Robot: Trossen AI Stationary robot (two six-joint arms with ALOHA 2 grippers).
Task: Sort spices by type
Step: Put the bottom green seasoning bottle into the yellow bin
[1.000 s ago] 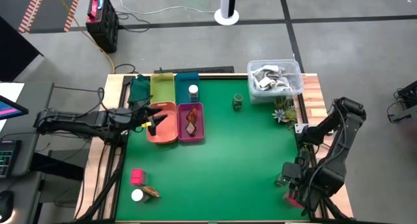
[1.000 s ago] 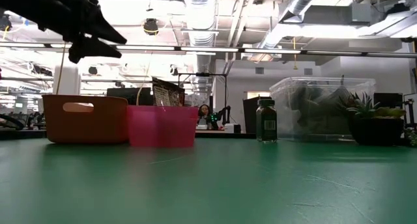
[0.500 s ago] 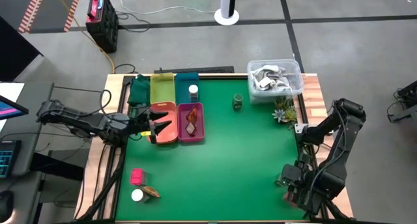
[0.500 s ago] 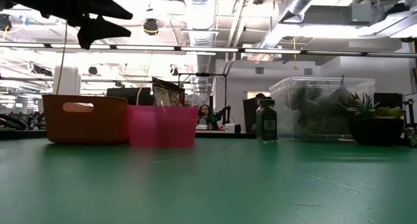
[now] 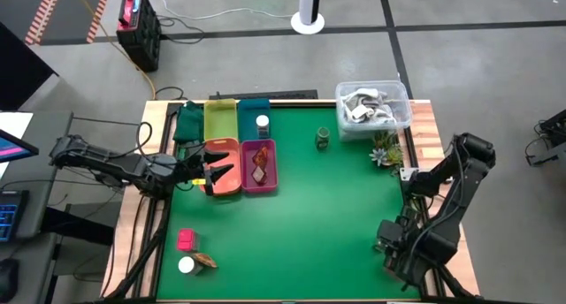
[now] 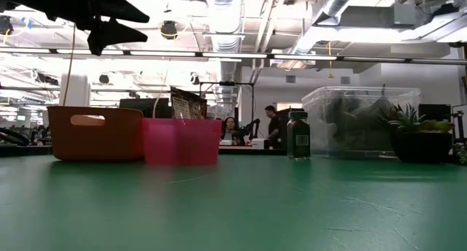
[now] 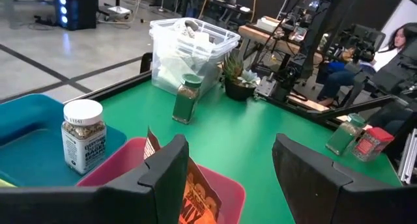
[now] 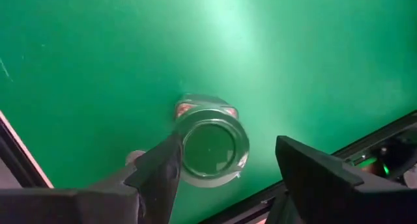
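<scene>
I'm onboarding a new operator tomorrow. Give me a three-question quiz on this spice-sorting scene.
1. True or false: the white-capped jar stands in the teal tray.
2. What lies in the magenta tray? A) a green jar B) a reddish-brown packet C) nothing
3. Fill in: the right gripper hangs open above a ___ jar.

Key: 1 true. 2 B, the reddish-brown packet. 3 green; the green jar stands near the table's right corner, between the fingers.

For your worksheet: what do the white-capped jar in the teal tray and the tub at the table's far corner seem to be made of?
White-capped jar: clear glass or plastic, since the spice shows through; its cap looks like matte white plastic. Tub: clear, slightly cloudy plastic, its contents visible through thin walls.
</scene>
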